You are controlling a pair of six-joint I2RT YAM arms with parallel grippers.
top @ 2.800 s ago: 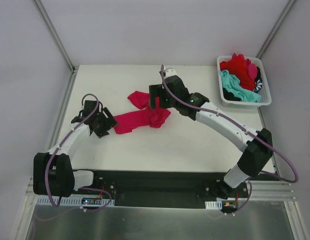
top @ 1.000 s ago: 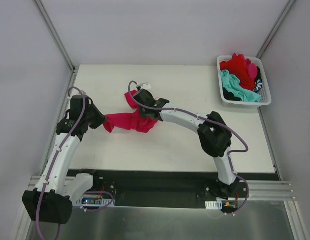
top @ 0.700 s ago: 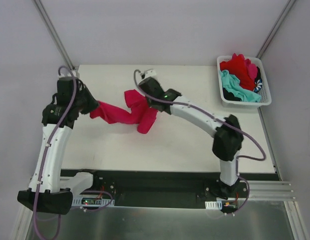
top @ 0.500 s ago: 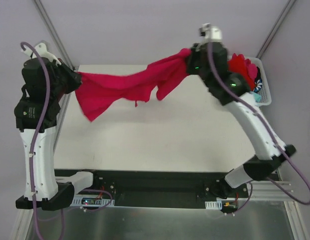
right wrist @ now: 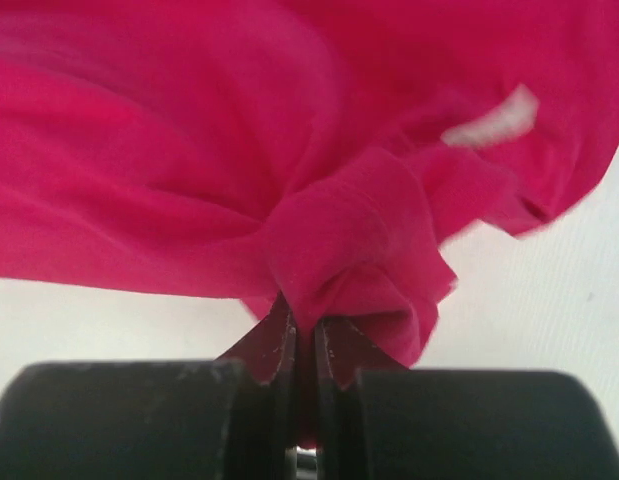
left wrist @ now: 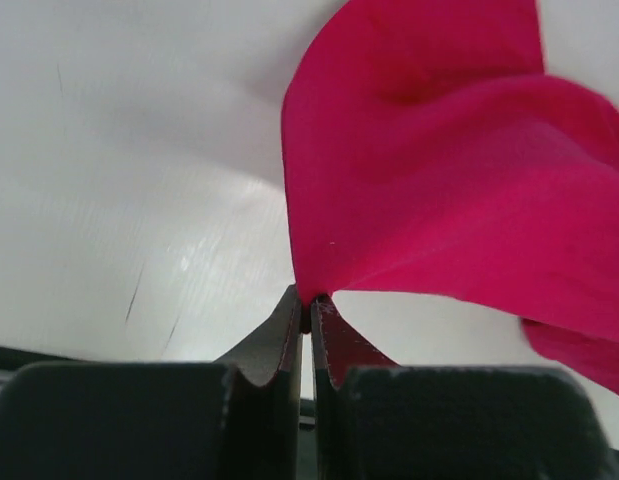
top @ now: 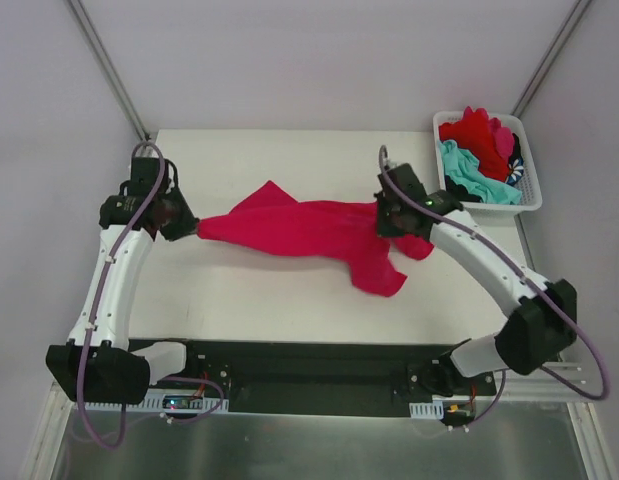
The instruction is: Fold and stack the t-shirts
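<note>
Magenta-pink t-shirt [top: 309, 228] lies drawn out in a long band across the middle of the desk [top: 289, 295], running from 9 o'clock to 3 o'clock in the top view, pinched at each end by one arm. The left tool [top: 189, 228] is clenched on the shirt's 9 o'clock tip; the left wrist view shows that tool [left wrist: 307, 302] with both fingers pressed together on a thin corner of the shirt [left wrist: 439, 180], which fans out wide beyond them over the pale desk [left wrist: 109, 200]. The right tool [top: 386, 215] grips the 3 o'clock end; its own camera shows the tool [right wrist: 309, 322] clamped on a bunched wad of the shirt [right wrist: 239, 150], with a small pale patch, too blurred to identify, on the cloth toward 2 o'clock. In the top view a pointed fold stands out from the band toward 11 o'clock, and a loose flap trails from under the right tool toward 6 o'clock onto the desk. Whether the middle of the band rests on the desk or hangs just above it cannot be told. At the desk's 2 o'clock corner, well apart from the shirt, a white basket [top: 489, 206] holds a heap with a red t-shirt [top: 476, 130] on top, a teal t-shirt [top: 467, 168] toward 7 o'clock of it, and a dark striped t-shirt [top: 516, 170] at the 4 o'clock side.
</note>
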